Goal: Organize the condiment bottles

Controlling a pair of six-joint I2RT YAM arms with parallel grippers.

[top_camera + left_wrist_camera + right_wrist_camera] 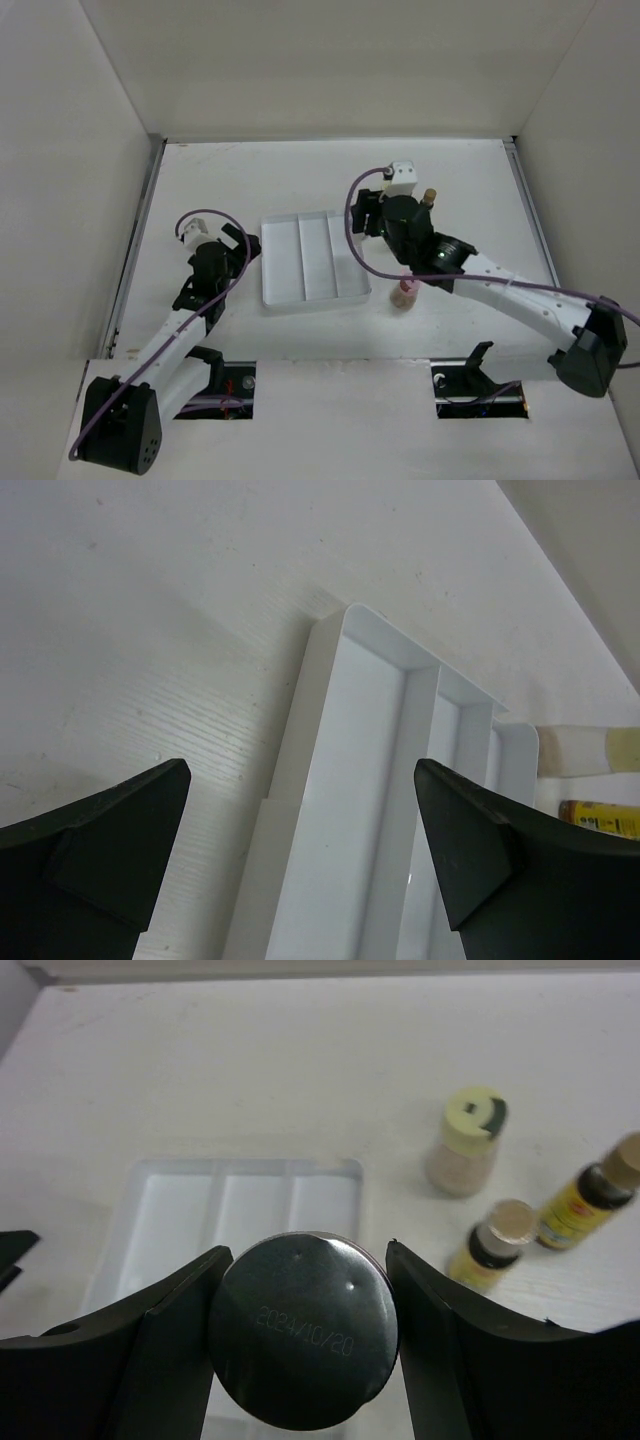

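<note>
Your right gripper (pixel 307 1250) is clamped on the small bottle with the round silver metal cap (pixel 303 1330). Both black fingers press against the sides of the cap, and a date is stamped on its top. In the top view this gripper is at the right edge of the white plastic tray with three long compartments (pixel 312 258). From the wrist view you cannot tell if the silver-capped bottle is already over the tray or just before it.

The other bottles are on the white table (pixel 460 170), to the right side of the tray:
- The cream bottle with the yellow cap (pixel 468 1142) stands upright, apart from the tray.
- The two amber bottles with brown caps and yellow labels (pixel 495 1245) (pixel 590 1192) are near each other, just beside the cream one.
- The small bottle with the pink cap (pixel 404 293) is near the front right corner of the tray, close to the right forearm. If it stands or lies is not clear.

Your left gripper (pixel 300 770) has its fingers wide apart and grips nothing. It is just beside the left side of the tray and points toward it.
</note>
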